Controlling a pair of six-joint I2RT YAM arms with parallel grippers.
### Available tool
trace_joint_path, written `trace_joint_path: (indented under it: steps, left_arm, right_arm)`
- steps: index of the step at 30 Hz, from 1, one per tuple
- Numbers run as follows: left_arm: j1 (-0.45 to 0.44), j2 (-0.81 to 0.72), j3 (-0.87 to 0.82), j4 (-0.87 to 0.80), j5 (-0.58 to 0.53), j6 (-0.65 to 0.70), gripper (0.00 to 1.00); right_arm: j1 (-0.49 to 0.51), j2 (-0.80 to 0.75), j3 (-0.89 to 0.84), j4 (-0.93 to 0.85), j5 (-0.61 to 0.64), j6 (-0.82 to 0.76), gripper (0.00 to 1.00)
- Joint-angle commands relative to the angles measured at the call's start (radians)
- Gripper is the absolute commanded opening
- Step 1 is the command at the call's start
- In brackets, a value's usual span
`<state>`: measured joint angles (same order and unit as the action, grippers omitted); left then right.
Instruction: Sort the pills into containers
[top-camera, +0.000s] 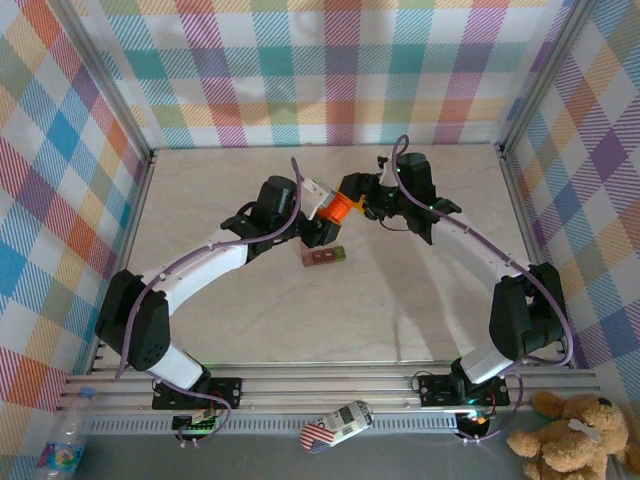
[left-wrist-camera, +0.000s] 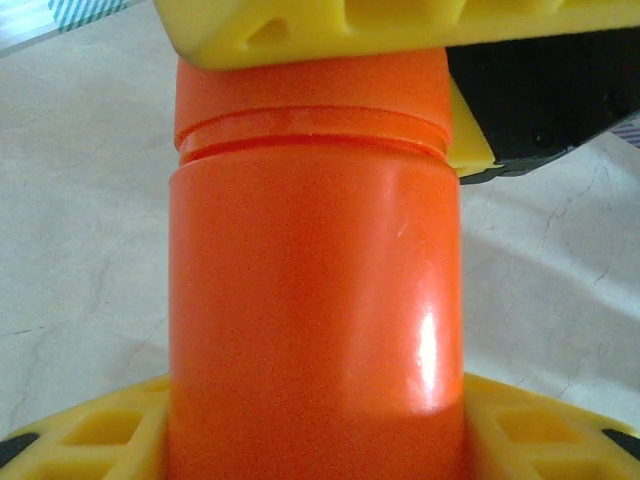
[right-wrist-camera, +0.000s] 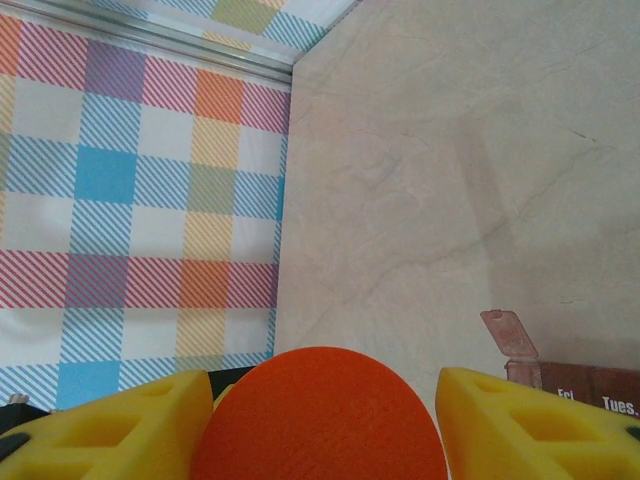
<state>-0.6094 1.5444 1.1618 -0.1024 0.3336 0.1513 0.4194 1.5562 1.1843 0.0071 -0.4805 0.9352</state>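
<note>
1. The left gripper (top-camera: 322, 215) pinches the orange bottle (top-camera: 340, 207) by its body and should grip firmly
2. The right gripper (top-camera: 358, 197) is closing around the cap (right-wrist-camera: 318, 415) and should twist squarely, untilted
3. The containers (top-camera: 325, 257) lie on the table (top-camera: 420, 290) just below the bottle

The bottle (top-camera: 340, 207) hangs above the middle of the table (top-camera: 420, 300). The left gripper (top-camera: 328, 216) is at its left and the right gripper (top-camera: 357, 202) at its right, on the cap. The containers (top-camera: 325, 257) lie on the table just before it, toward the arm bases.
</note>
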Motion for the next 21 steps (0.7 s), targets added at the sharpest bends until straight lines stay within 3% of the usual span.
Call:
trace_joint_path:
  steps: [1, 12, 21]
  left_arm:
    - [-0.015, 0.006, 0.039, 0.026, 0.001, 0.016, 0.00]
    - [-0.016, 0.007, 0.041, 0.025, -0.003, 0.014, 0.00]
    - [0.003, -0.020, 0.043, 0.026, 0.123, -0.028, 0.00]
  right_arm:
    - [0.005, 0.004, 0.011, 0.039, -0.028, 0.015, 0.60]
    - [0.004, 0.002, -0.028, 0.129, -0.084, -0.014, 0.43]
    - [-0.050, -0.005, -0.057, 0.192, -0.211, -0.388, 0.44]
